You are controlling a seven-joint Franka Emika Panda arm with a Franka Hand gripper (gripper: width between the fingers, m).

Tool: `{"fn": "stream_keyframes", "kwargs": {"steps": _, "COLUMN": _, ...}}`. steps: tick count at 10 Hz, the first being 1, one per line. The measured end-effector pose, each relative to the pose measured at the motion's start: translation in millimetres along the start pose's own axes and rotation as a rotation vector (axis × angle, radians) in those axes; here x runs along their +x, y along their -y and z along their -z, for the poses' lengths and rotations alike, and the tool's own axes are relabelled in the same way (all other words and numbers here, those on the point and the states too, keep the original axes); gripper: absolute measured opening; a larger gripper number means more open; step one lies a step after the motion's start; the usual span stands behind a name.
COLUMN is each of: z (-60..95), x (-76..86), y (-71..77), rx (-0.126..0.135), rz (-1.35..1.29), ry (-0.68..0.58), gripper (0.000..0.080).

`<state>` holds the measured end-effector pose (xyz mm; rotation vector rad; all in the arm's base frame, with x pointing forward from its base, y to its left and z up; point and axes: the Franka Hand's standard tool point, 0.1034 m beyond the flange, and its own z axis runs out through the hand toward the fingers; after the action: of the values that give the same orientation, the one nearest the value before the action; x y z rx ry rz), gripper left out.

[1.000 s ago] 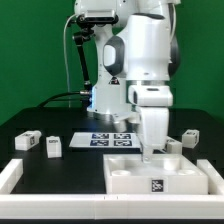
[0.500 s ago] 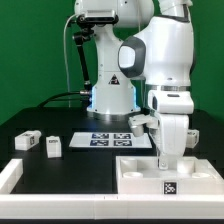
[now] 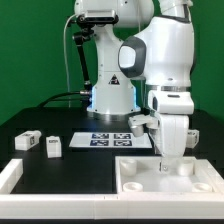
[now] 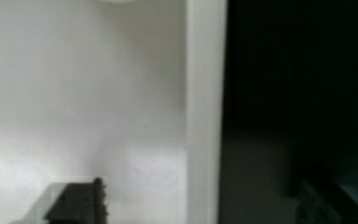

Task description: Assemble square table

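**Slab carried across; jaws apart astride its rim**

Since a second ago, your arm and the square slab [image 3: 140, 172] have shifted together toward the exterior view's right, and the slab's end now runs off that edge of the picture. Half a second ago a tag showed on the slab's near wall. That tag is out of sight now.

*Jaws.* They sit low over the slab, near the middle of its far side. In the wrist view they stand apart. One dark finger [image 4: 78, 205] hangs over the pale recessed floor, and a fainter dark shape shows on the other side. The slab's upright rim [image 4: 202, 120] runs between the two, with a clear gap on the finger's side. You are gripping nothing.

*Slab.* It lies directly beneath the jaws on the black worktop [image 3: 80, 165], recess upward.

*Loose parts.* One leg [image 3: 27, 141] and another leg [image 3: 53, 146] stand close together, well apart from the jaws toward the exterior view's left. A third leg [image 3: 190, 136] stands just behind the jaws.

*Fixtures.* The marker board [image 3: 105, 139] lies flat behind the jaws and to the exterior view's left of them, between the paired legs and the arm's base. A long white bar [image 3: 10, 175] edges the worktop, farthest from the jaws on that same side.
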<state>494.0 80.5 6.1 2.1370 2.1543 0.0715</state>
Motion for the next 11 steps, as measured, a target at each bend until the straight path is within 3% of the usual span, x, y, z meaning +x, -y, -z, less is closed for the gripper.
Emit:
{"fn": "stream_keyframes", "kwargs": {"steps": 3, "z": -0.1, "x": -0.1, "y": 0.1, "rx": 0.0, "rz": 0.0, "ry": 0.0, "gripper": 0.0647}}
{"fn": "stream_keyframes", "kwargs": {"steps": 7, "z": 0.1, "x": -0.1, "y": 0.1, "rx": 0.0, "rz": 0.0, "ry": 0.0, "gripper": 0.0649}}
{"fn": "stream_keyframes", "kwargs": {"steps": 8, "z": 7.7, "x": 3.2, "y": 2.6, "rx": -0.005, "rz": -0.053, "ry": -0.002, "gripper": 0.0649}}
{"fn": "stream_keyframes", "kwargs": {"steps": 10, "z": 44.5, "x": 14.9, "y": 16.7, "rx": -0.009, "rz": -0.149, "ry": 0.009, "gripper": 0.0649}}
{"fn": "stream_keyframes", "kwargs": {"steps": 11, "z": 65.7, "x": 24.5, "y": 16.7, "rx": -0.014, "rz": -0.222, "ry": 0.022, "gripper": 0.0649}}
